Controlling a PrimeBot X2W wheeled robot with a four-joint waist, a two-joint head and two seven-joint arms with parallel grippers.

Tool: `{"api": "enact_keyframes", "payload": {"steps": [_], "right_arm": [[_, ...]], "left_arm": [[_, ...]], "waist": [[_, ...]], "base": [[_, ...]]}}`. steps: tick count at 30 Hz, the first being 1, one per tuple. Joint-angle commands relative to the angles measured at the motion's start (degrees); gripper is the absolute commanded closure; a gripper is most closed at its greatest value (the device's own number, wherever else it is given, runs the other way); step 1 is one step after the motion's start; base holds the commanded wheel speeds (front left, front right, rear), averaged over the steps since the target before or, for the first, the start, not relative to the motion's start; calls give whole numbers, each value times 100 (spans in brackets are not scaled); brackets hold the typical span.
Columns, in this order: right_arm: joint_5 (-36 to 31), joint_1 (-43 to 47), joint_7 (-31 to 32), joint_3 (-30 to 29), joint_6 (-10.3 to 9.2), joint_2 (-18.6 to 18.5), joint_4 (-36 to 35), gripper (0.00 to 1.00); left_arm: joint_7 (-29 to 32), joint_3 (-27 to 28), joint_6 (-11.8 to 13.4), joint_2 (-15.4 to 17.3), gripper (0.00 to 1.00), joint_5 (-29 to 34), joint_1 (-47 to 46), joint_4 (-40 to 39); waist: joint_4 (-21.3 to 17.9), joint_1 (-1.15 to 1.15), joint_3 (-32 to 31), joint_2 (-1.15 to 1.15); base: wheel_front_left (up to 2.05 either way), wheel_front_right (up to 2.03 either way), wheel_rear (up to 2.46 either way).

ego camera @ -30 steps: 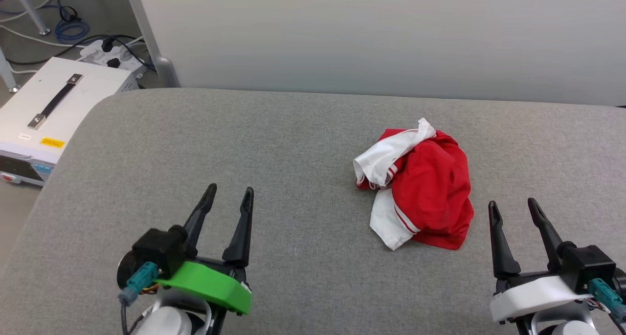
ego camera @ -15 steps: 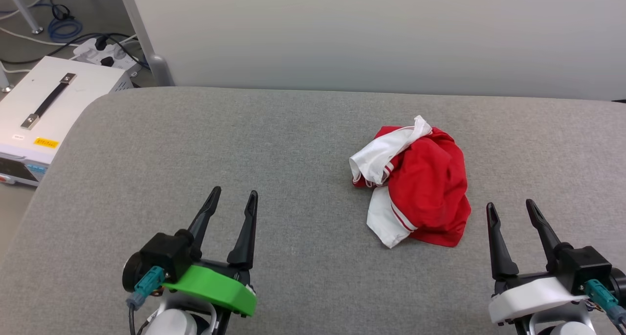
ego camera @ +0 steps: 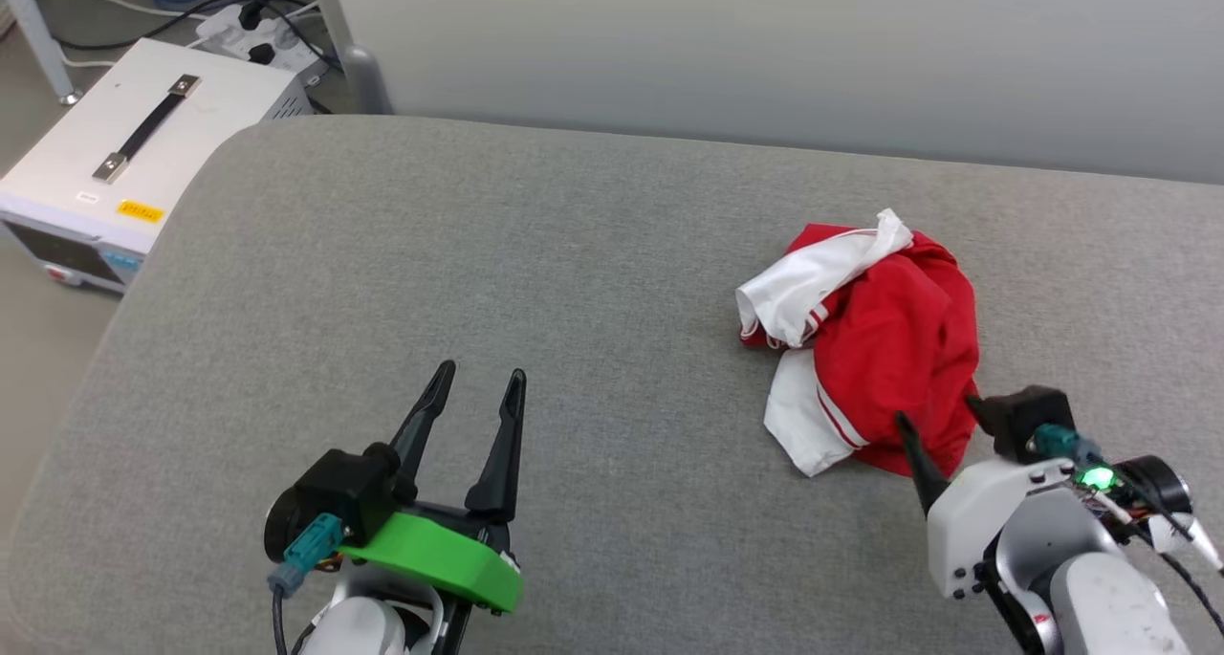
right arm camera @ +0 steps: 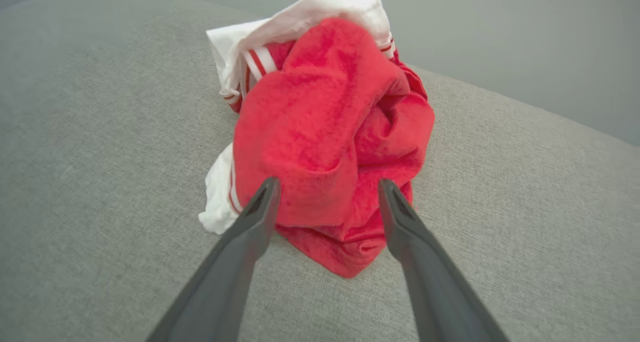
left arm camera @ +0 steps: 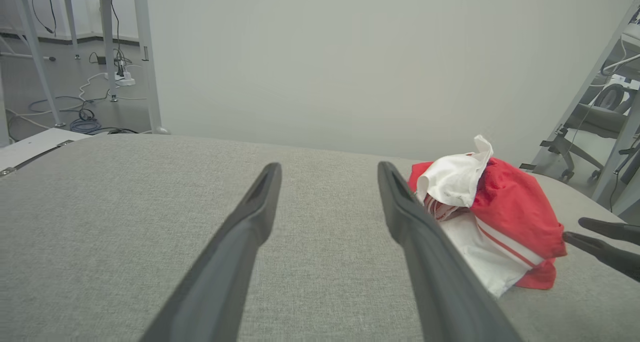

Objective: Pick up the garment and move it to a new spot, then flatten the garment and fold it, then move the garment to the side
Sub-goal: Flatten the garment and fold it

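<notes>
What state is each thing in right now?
red jersey T-shirt, crumpled heap on grey padded surface
left claw, open, empty, apart from the T-shirt
right claw, open, at the T-shirt's near red edge, not gripping
power strip, plugs inserted

The grey table (ego camera: 478, 234) is bare across the left and middle of the frame, so there is room to move there. The crumpled garment (ego camera: 889, 339) lumps up at the right. A wall (ego camera: 765, 53) blocks the top, and a white box (ego camera: 124, 148) sits upper left
</notes>
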Motion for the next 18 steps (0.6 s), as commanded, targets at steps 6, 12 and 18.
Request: {"api": "enact_keyframes", "payload": {"steps": [6,12,18], "right_arm": [[173,-498,843,12,-4,-294,309,0],[454,-600,1330,79,-4,-451,627,100],[1211,-799,955,247,-4,-25,418,100]], "left_arm": [[-34,96,-79,-138,0,103,-186,39],[-34,116,-99,-205,0,120,-243,82],[-34,134,-107,-233,0,136,-241,135]], "waist": [[589,0,350,0],[901,0,459,0],[1035,0,411,0]], "base": [[0,0,0],[0,0,0],[0,0,0]]}}
